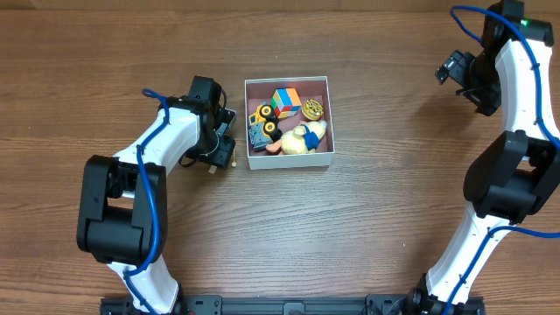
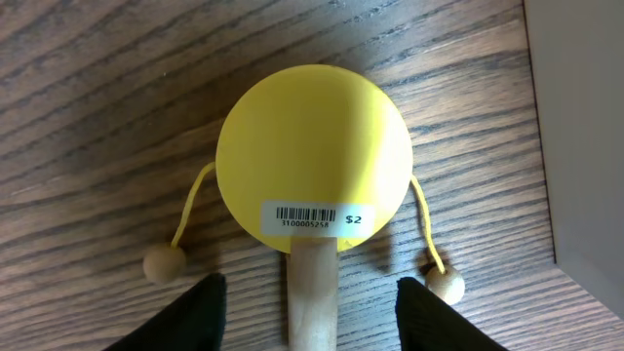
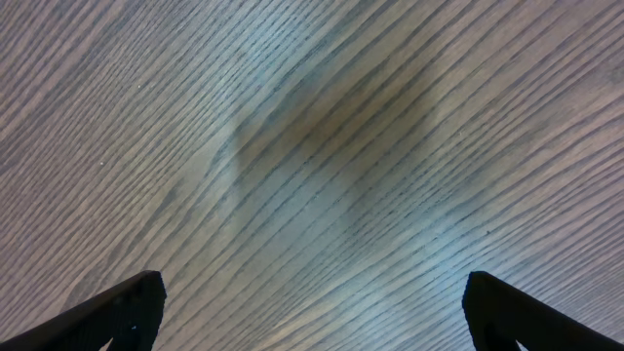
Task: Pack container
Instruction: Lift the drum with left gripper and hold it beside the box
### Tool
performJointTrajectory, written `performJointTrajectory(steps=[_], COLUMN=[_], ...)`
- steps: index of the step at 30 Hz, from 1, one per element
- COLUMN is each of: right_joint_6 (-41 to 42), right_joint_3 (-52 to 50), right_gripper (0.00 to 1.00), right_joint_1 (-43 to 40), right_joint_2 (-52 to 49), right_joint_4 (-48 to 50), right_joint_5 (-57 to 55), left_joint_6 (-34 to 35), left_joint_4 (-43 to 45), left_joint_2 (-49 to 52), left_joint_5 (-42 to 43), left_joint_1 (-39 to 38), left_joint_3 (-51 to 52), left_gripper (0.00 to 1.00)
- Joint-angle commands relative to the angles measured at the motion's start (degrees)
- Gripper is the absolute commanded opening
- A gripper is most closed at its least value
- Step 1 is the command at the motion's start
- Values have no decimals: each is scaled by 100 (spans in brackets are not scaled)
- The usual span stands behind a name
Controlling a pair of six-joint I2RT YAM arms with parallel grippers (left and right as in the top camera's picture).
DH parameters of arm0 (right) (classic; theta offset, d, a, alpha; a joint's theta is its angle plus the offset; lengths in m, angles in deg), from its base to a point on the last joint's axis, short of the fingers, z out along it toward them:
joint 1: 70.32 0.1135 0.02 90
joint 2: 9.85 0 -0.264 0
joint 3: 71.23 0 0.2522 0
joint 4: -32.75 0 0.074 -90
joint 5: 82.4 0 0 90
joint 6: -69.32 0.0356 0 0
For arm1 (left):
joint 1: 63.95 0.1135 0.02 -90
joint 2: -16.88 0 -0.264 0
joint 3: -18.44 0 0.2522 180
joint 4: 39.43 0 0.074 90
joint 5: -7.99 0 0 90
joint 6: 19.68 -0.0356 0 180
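Toward the left of the surface, just outside the container's left wall, the left end effector hangs over the one toy not yet packed: a yellow drum rattle lying flat, with a price sticker on its face. A wooden handle runs back between the fingers, and a bead on a string lies at each side. The fingers stand apart on either side of the handle with clear gaps, so nothing is gripped. The container sits around the middle of the surface, toward the far edge. It already holds a yellow and grey toy truck along its left side. A coloured cube and a round biscuit-like piece lie along the far side, and a pale yellow duck-like toy lies toward the near right corner. Off at the far right corner, the right end effector is spread wide over bare wood, holding nothing. Packing looks nearly finished, since no other loose toy shows on the surface. What seems left is to close on the rattle's handle, lift it over the white wall and set it in. Room inside looks tight, so it may have to lie on top of the others.
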Motion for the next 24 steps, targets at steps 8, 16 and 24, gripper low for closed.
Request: performJointTrajectory(steps=[8,16,24], right_joint_6=[-11,-9,-11], right_joint_3=[-20,-20,-20], right_gripper=[100,100,100], right_joint_1=[11,11,11], right_joint_2=[31,31,31], right_joint_4=[17,15,17], right_joint_5=[-9,-9,-9], left_joint_6=[-101,-101,-101], left_joint_4=[9,26,26], left_joint_2=[22,22,22], left_joint_5=[-46,-44,-44], left_joint_1=[-42,-42,-42], left_joint_3=[122,164,164], left_gripper=[50,48,32])
